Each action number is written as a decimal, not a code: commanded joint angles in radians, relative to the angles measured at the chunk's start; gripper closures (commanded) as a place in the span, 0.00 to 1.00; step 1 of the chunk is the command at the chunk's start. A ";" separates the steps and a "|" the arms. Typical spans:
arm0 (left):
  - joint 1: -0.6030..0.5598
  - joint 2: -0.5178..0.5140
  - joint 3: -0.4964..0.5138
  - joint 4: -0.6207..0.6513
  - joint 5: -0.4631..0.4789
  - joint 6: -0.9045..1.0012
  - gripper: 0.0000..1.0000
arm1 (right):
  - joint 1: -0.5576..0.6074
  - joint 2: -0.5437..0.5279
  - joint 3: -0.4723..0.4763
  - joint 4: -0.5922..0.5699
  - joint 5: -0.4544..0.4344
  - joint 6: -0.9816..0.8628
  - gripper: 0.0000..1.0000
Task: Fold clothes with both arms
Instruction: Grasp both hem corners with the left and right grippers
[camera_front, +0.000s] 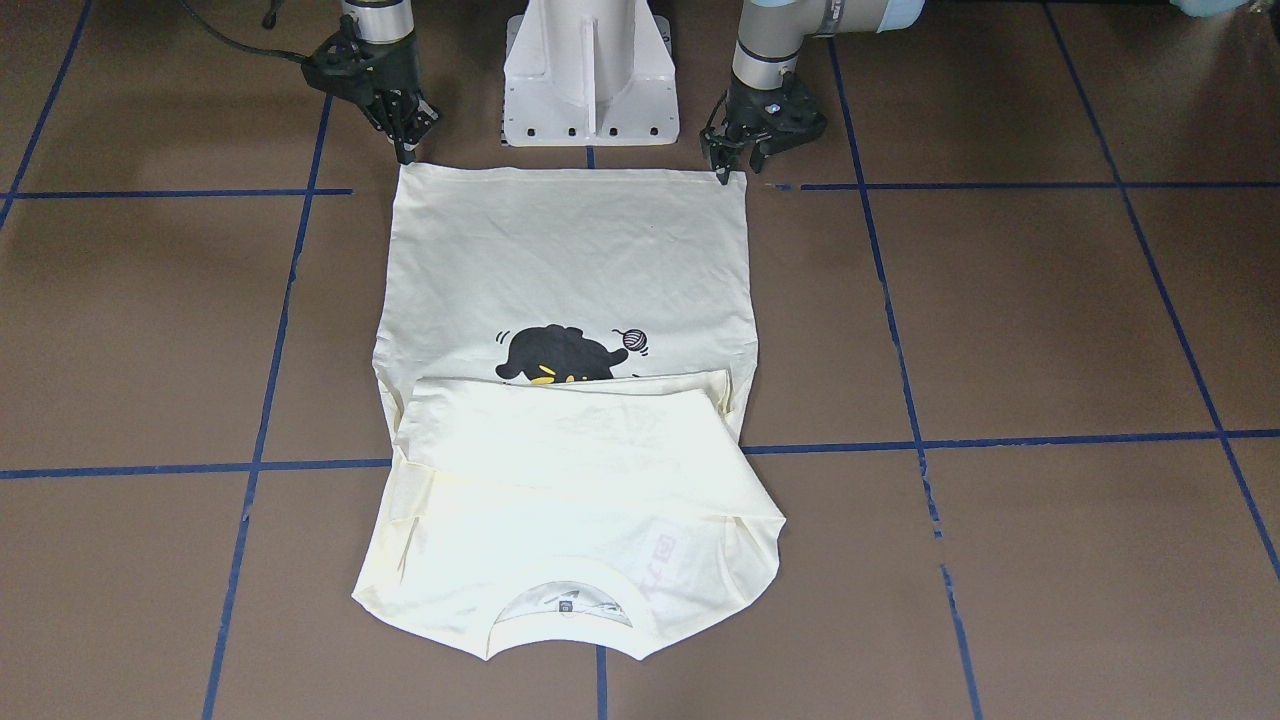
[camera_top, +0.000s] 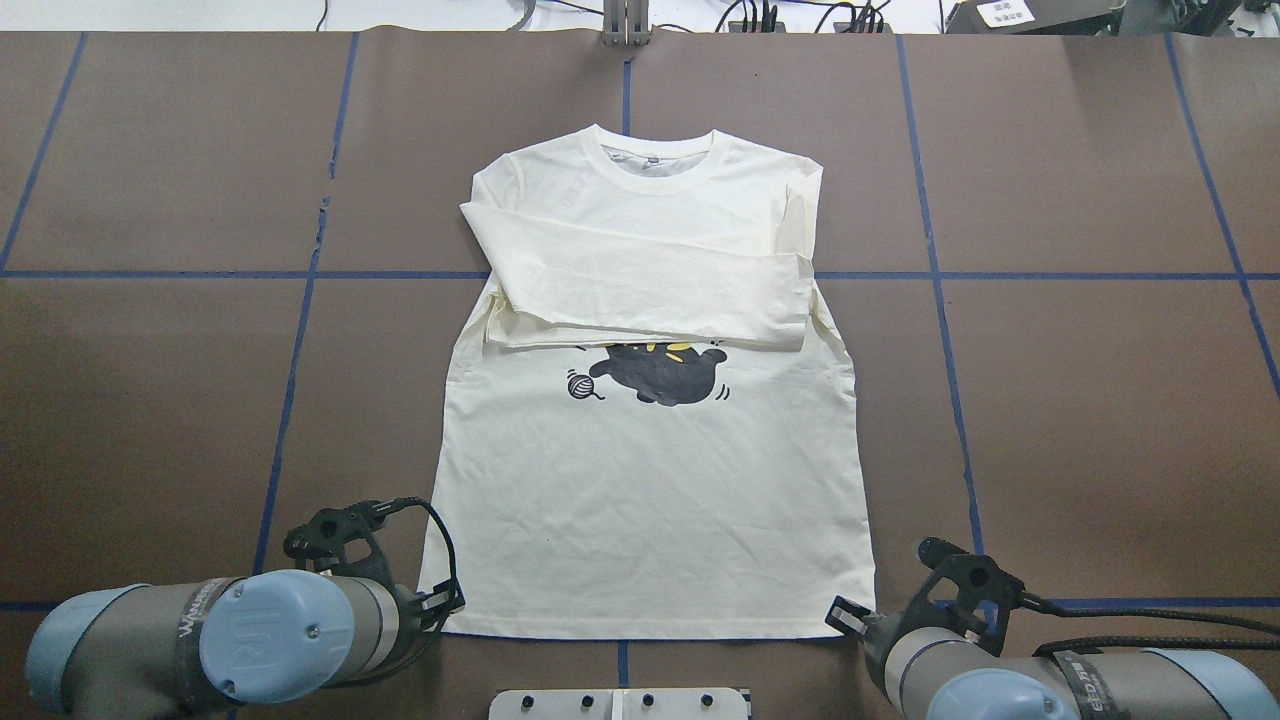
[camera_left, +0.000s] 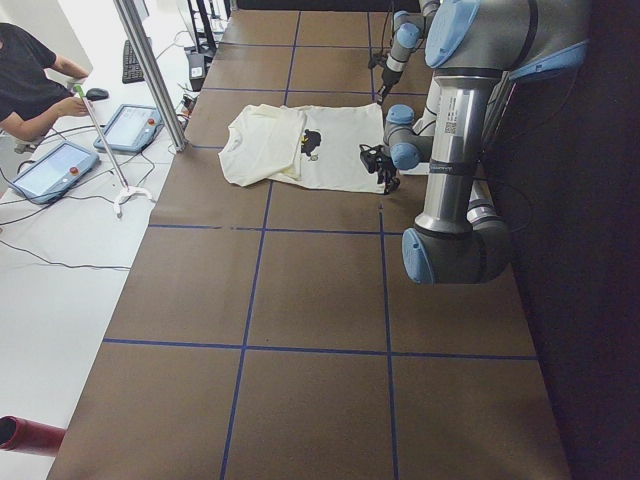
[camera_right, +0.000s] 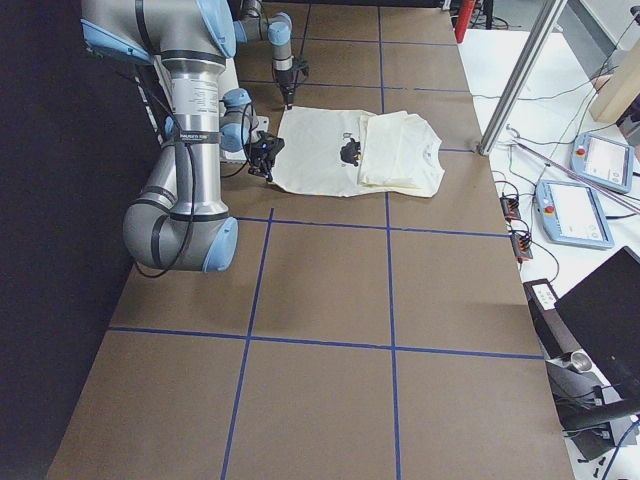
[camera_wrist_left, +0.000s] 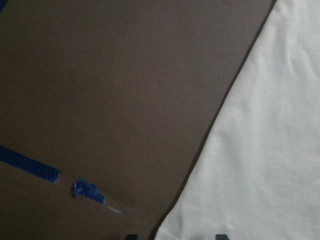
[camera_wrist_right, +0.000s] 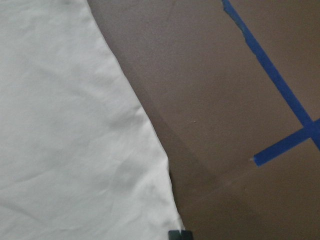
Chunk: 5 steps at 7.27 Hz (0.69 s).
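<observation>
Closest to the robot lies the hem (camera_top: 650, 632) of the T-shirt (camera_top: 650, 500). The shirt is spread flat on the surface (camera_top: 150, 400) with its collar (camera_top: 655, 160) at the far end. Both sleeves (camera_top: 650, 290) are crossed over the chest and half cover the cat print (camera_top: 665, 372).

You look to be taking the two hem corners so you can carry the bottom up toward the collar. Get each corner well between the fingers before you close, and catch both layers. Lift the two sides evenly, so the hem runs straight and the sleeves do not slide.

Your left gripper (camera_front: 737, 168) points down at its corner with its fingers apart, and its wrist view shows the corner between the tips. Your right gripper (camera_front: 405, 148) leans in on the other corner. It is closed, with its tips together. The left arm (camera_top: 250, 640) and right arm (camera_top: 1050, 690) both reach down steeply, just ahead of the base (camera_front: 590, 70).
</observation>
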 joint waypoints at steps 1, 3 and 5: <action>0.003 -0.001 0.010 -0.003 0.001 0.002 0.43 | 0.000 0.001 0.001 0.000 -0.001 0.000 1.00; 0.003 -0.004 0.022 -0.003 -0.002 -0.002 0.56 | 0.000 -0.001 0.002 0.000 -0.003 0.002 1.00; 0.008 -0.004 0.024 -0.003 -0.001 -0.005 0.70 | 0.000 0.001 0.004 0.000 -0.003 0.002 1.00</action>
